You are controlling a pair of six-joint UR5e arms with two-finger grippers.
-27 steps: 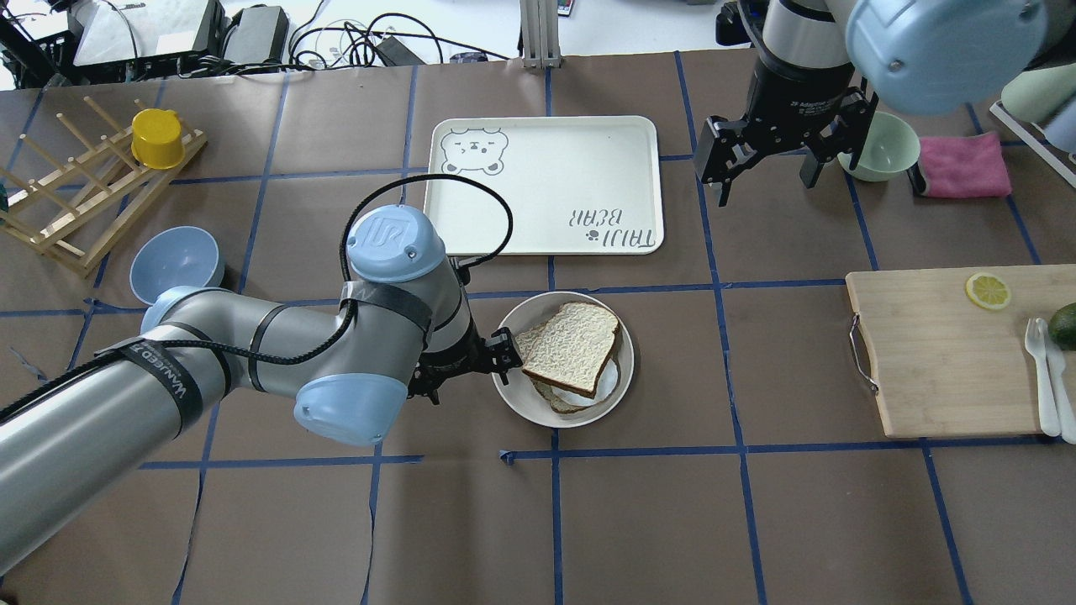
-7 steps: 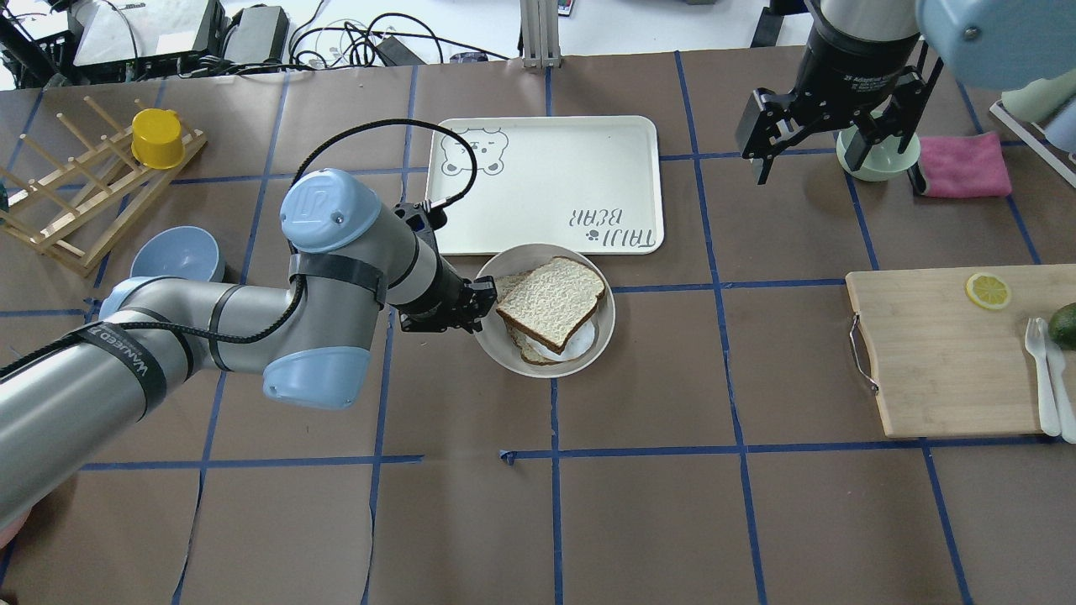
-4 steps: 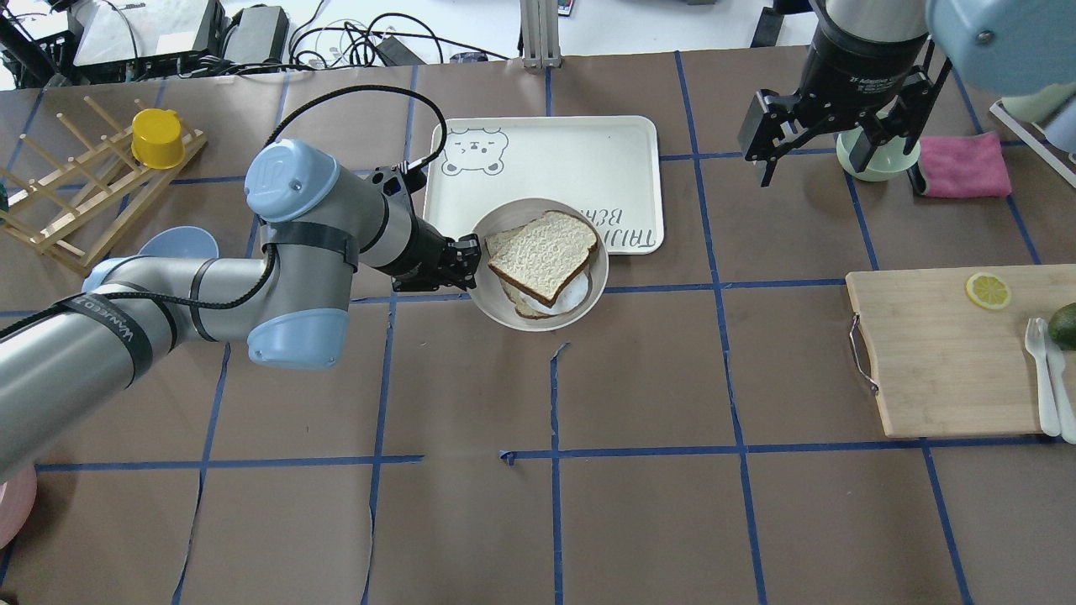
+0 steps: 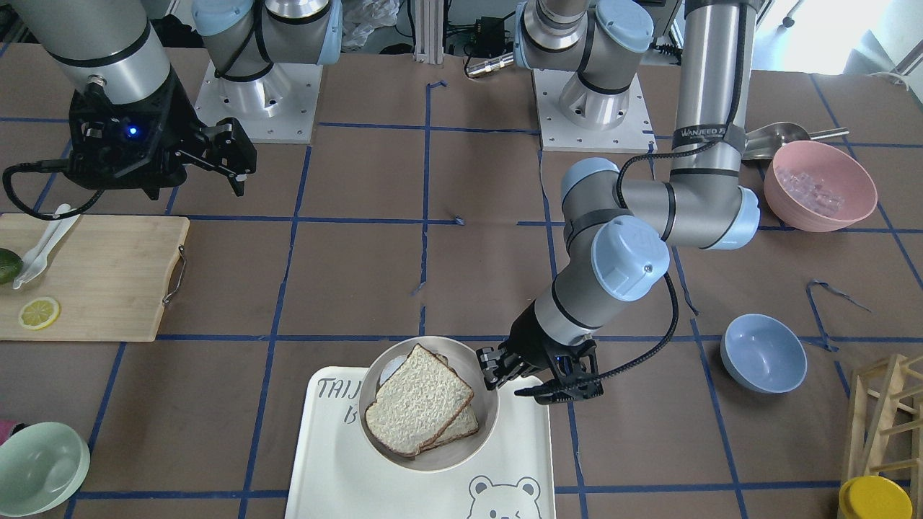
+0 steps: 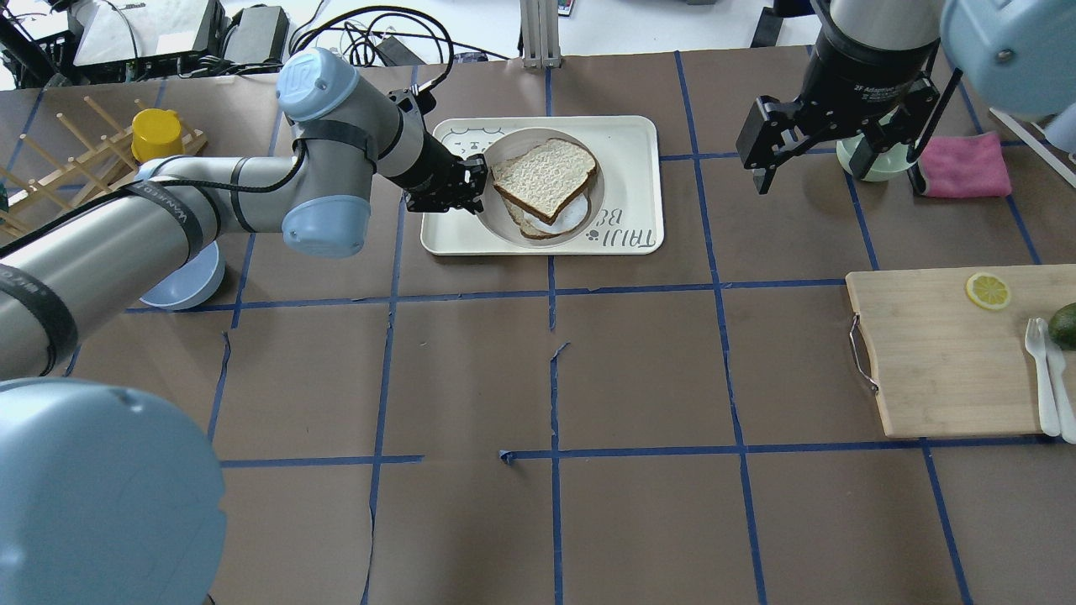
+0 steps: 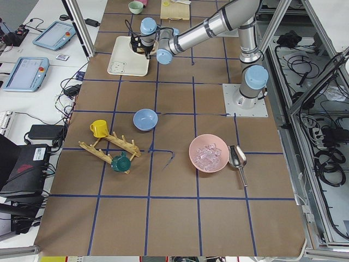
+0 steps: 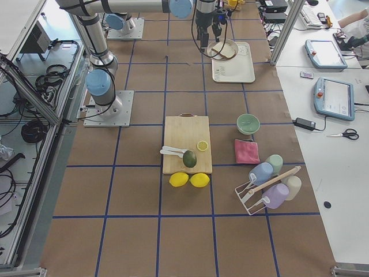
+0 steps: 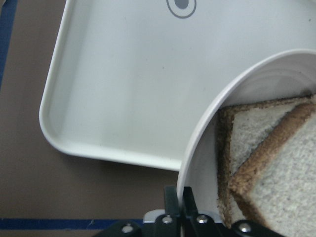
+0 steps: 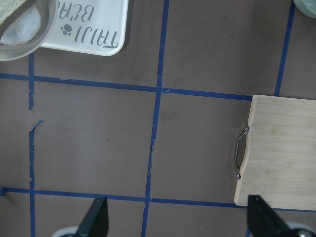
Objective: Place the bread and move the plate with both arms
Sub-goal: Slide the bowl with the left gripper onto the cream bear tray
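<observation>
The cream-white plate (image 5: 498, 220) carries the plain bread (image 5: 545, 175), which lies on top of a second slice with egg white. My left gripper (image 5: 471, 185) is shut on the plate's left rim and holds it just above the white bear tray (image 5: 626, 151). In the front view the plate (image 4: 476, 447) and bread (image 4: 418, 400) overlap the tray's edge nearest the robot, with the left gripper (image 4: 494, 367) at the rim. The left wrist view shows the fingers (image 8: 180, 207) clamped on the rim (image 8: 207, 133). My right gripper (image 5: 832, 155) is open and empty, high over the table's far right.
A wooden cutting board (image 5: 941, 353) with a lemon slice (image 5: 988, 290), cutlery and an avocado lies at the right. A green bowl (image 5: 866, 160) and pink cloth (image 5: 962, 164) sit beyond the right gripper. A blue bowl (image 5: 181, 281) and a dish rack with a yellow cup (image 5: 157, 134) stand at the left.
My left arm has carried the plate with the bread away from the table's middle to above the bear tray. The right gripper stayed open and shifted a little to the right.
</observation>
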